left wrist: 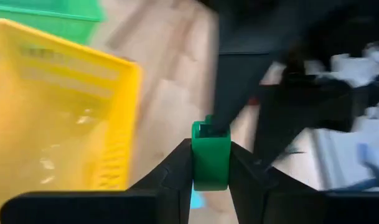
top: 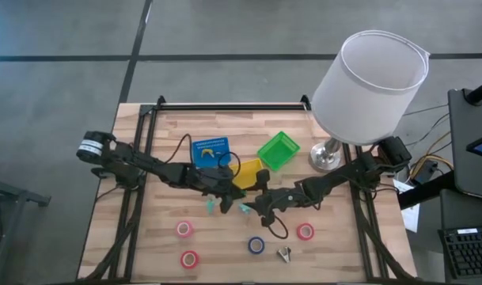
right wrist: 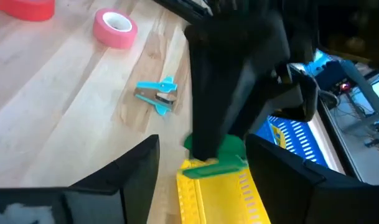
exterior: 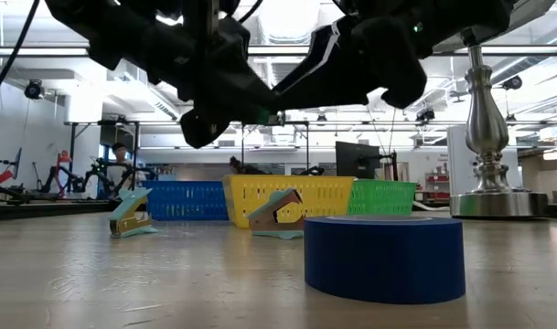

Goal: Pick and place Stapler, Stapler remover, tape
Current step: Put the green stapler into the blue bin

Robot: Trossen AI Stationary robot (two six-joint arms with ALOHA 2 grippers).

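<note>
— While you scan from the left: where's the tape?
— 2 pink rolls (top: pixel 184 229) front-left, blue roll (top: pixel 256 245) centre-front, another pink roll (top: pixel 305 231) to its right.
— Claws?
— Left gripper (left wrist: pixel 210 163) pinched on a green piece (left wrist: pixel 210 155) by the yellow bin (top: pixel 247 173). Right gripper (right wrist: pixel 201 152) spread wide, holding nothing.

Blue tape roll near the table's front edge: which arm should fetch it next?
Right, probably. The right gripper is open and empty, and its arm reaches toward the left gripper. The left gripper is shut on a green item at the yellow bin.
</note>
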